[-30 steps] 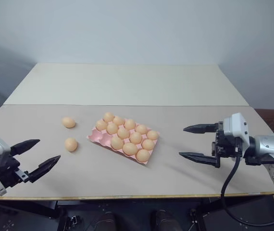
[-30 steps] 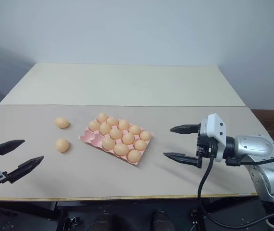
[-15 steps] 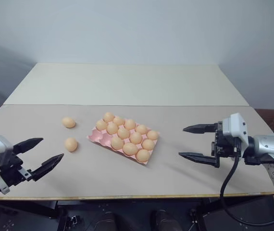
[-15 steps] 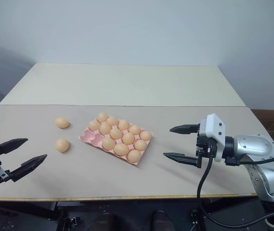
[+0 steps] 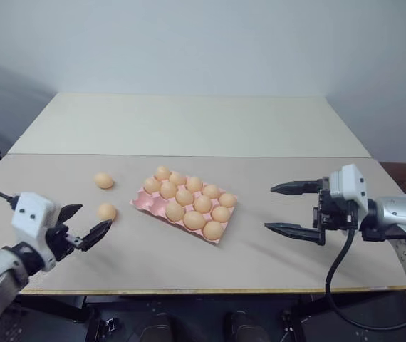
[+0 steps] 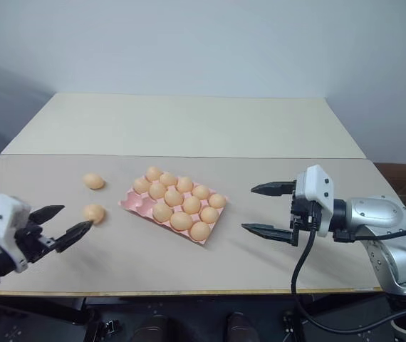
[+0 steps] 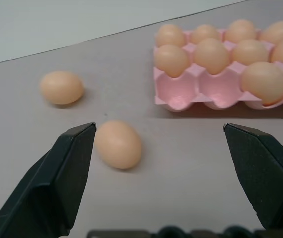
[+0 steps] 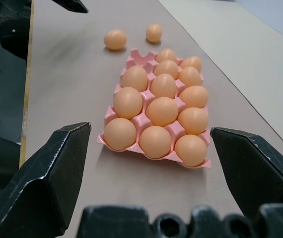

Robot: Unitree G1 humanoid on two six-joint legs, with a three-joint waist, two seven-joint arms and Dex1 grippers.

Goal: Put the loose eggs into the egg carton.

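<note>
Two loose eggs lie on the tan table left of the egg carton: the far egg (image 5: 103, 180) and the near egg (image 5: 107, 211). The egg carton (image 5: 148, 204) is a pink tray holding several eggs, with empty cups (image 7: 216, 93) at its near left corner. My left gripper (image 5: 90, 219) is open, close above the table, its fingertips just short of the near egg (image 7: 118, 144), which sits in front of one finger (image 7: 72, 163). My right gripper (image 5: 270, 208) hangs open to the right of the carton, pointing at it, with nothing between its fingers.
A second, cream-coloured table top (image 5: 189, 125) adjoins the tan one at the back. The tan table's front edge (image 5: 210, 290) runs just below both grippers. A pale wall stands behind.
My left gripper has moved forward and inward across the table, ending close to the near loose egg, still open. The right gripper, the eggs and the carton have stayed put.
</note>
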